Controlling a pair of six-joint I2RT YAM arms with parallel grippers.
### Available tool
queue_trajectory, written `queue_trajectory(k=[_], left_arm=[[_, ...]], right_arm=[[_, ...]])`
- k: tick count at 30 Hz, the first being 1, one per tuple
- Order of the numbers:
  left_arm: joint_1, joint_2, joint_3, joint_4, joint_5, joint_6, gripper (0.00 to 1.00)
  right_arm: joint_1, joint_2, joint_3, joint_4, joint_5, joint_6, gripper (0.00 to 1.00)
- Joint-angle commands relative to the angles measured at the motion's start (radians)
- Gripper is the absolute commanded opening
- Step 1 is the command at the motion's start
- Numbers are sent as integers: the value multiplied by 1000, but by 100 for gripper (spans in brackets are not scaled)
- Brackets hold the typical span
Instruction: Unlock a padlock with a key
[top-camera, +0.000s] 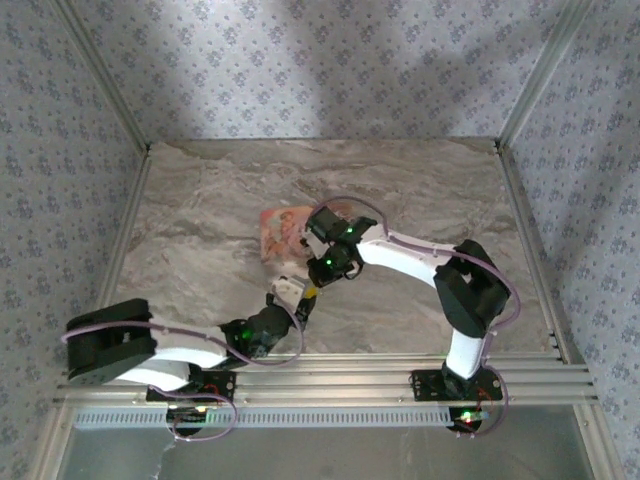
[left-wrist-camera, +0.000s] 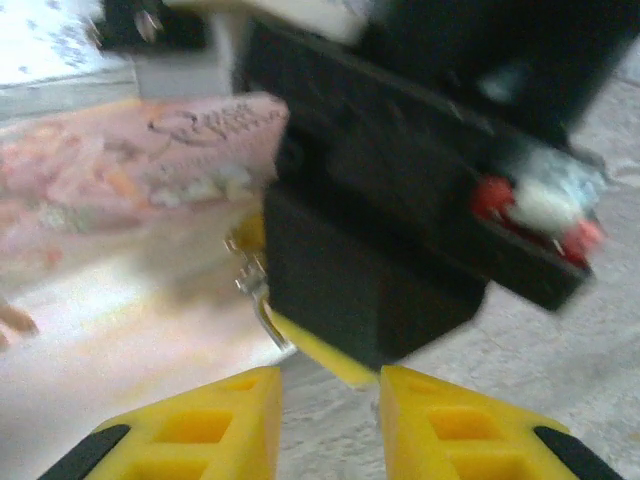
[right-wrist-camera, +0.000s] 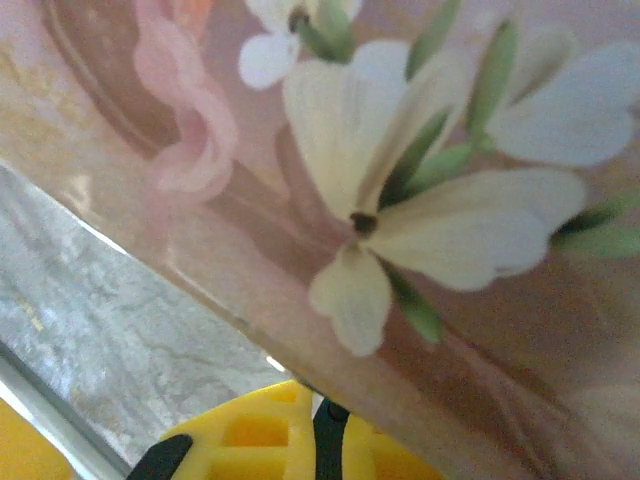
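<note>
From above, the right gripper (top-camera: 320, 276) and left gripper (top-camera: 292, 296) are seen meeting just beside the pouch (top-camera: 283, 232); where the padlock lies cannot be told. At the left wrist, the jaws are held apart, empty. At the right wrist, the jaws are pressed shut. The padlock should be located before anything is closed.

A grey marbled table (top-camera: 200, 230) — on it, near the middle, a pink-orange printed pouch (top-camera: 282, 232), its near edge raised off the table.
</note>
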Motion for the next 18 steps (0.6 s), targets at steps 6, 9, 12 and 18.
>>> queue_trajectory(k=[6, 9, 12, 18], left_arm=[[42, -413, -54, -472, -177, -170, 32], [70, -596, -87, -581, -171, -210, 31], [89, -730, -95, -693, -164, -240, 29], [114, -813, -65, -807, -117, -251, 28]], right_arm=[[-105, -71, -156, 173, -193, 104, 0], [-135, -95, -209, 271, -238, 224, 0], [-139, -96, -223, 325, -256, 305, 0], [-141, -85, -224, 364, -219, 475, 0]])
